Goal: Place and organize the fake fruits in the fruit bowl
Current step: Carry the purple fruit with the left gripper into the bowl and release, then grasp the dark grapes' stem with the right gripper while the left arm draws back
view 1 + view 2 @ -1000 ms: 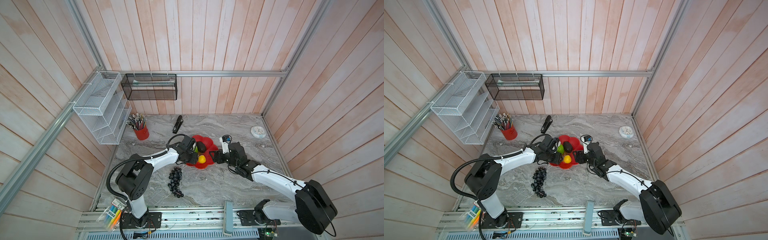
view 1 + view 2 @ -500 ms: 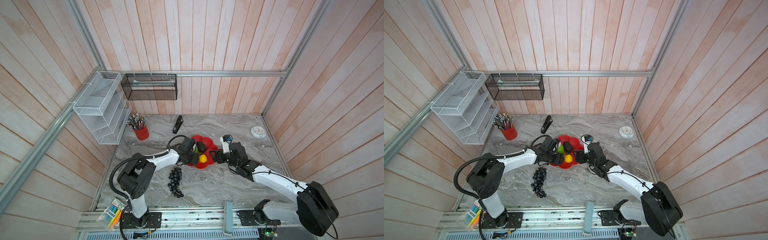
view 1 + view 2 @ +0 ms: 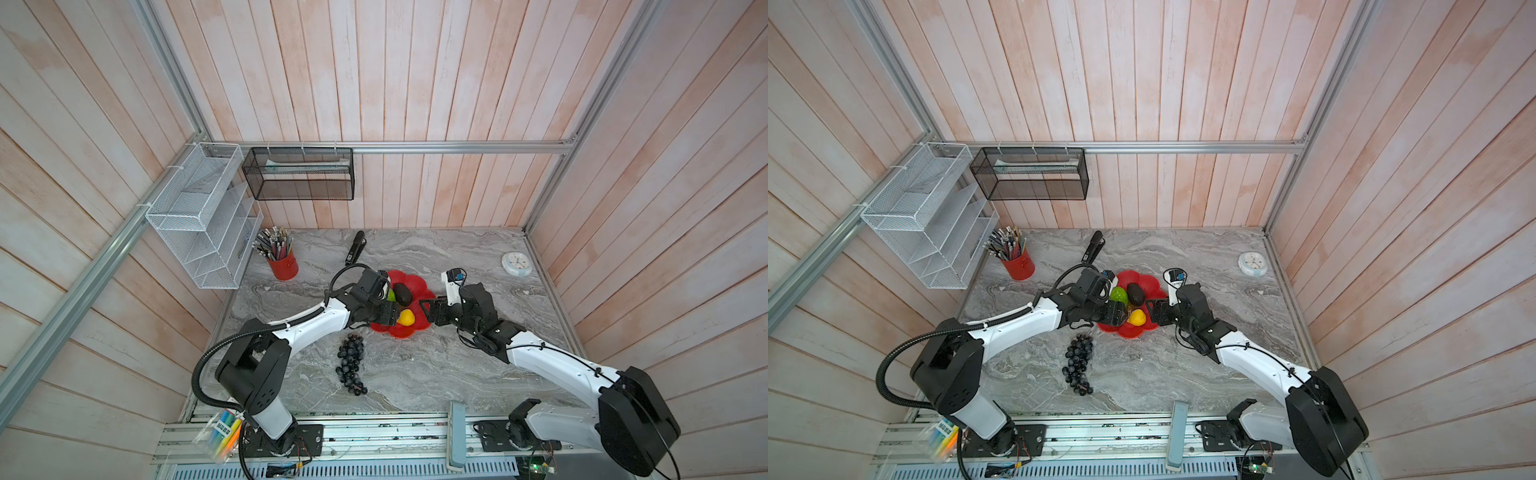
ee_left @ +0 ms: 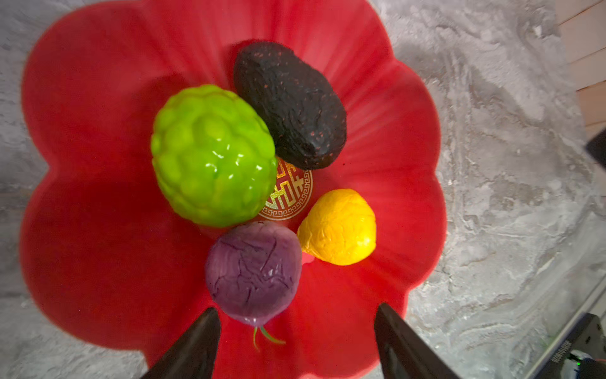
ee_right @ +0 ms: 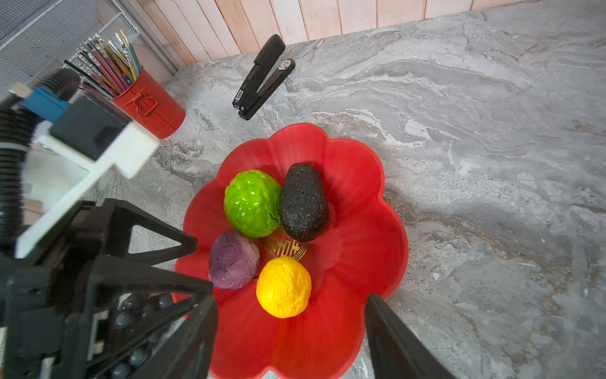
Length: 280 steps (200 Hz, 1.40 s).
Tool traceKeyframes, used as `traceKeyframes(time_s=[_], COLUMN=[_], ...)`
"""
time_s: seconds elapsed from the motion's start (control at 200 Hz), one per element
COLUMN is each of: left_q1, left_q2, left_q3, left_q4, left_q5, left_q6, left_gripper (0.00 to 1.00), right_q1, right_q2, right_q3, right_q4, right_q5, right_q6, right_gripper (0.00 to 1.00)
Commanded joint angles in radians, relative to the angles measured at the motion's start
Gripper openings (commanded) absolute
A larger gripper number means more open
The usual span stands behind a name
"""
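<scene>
In the red bowl [image 4: 98, 131], the left gripper [image 4: 296, 308] has just let go of the purple fruit [image 4: 254, 272], its fingers now spread clear (the right gripper [image 5: 291, 299] gapes empty too); only the grapes [image 3: 351, 370] remain outside.

Pale plank walls [image 3: 395, 83], grey marble tabletop [image 3: 415, 374]

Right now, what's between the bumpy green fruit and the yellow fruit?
The gold emblem in the middle of the red bowl, partly hidden by the bumpy green fruit; no other fruit. Left wrist view shows it.
</scene>
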Motion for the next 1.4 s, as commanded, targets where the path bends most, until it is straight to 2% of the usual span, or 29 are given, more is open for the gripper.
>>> traceKeyframes(time_s=[0.0, 0.295, 0.37, 0.45, 0.555, 0.7, 0.925, 1.11, 1.395], left_q1=[0.009, 0.038, 0.057, 0.064, 0.081, 0.115, 0.155, 0.186, 0.193], left_q2=[-0.075, -0.306, -0.365, -0.436, -0.535, -0.648, -0.768, -0.844, -0.832], left_q3=[-0.028, -0.198, -0.258, -0.301, -0.348, -0.374, -0.42, -0.471, -0.475], left_q4=[-0.049, -0.077, -0.069, -0.096, -0.135, -0.22, -0.28, -0.254, -0.218], left_q5=[0.01, -0.052, -0.102, -0.211, -0.295, -0.377, -0.393, -0.349, -0.324], left_q6=[-0.027, -0.141, -0.189, -0.248, -0.287, -0.332, -0.393, -0.424, -0.417], left_gripper=[0.76, 0.74, 0.72, 0.72, 0.72, 0.81, 0.84, 0.85, 0.85], right_q1=[0.023, 0.062, 0.089, 0.108, 0.162, 0.261, 0.31, 0.342, 0.348], right_q2=[0.002, 0.072, 0.112, 0.175, 0.275, 0.42, 0.636, 0.78, 0.837], right_q3=[0.041, 0.094, 0.146, 0.213, 0.328, 0.494, 0.703, 0.837, 0.833], right_q4=[-0.017, -0.05, -0.078, -0.1, -0.152, -0.241, -0.327, -0.444, -0.439], right_q5=[0.019, -0.001, -0.016, -0.08, -0.138, -0.133, -0.264, -0.293, -0.271], right_q6=[-0.023, -0.028, -0.039, -0.035, -0.049, -0.116, -0.185, -0.278, -0.313], right_gripper=[0.7, 0.63, 0.59, 0.57, 0.55, 0.57, 0.6, 0.64, 0.68])
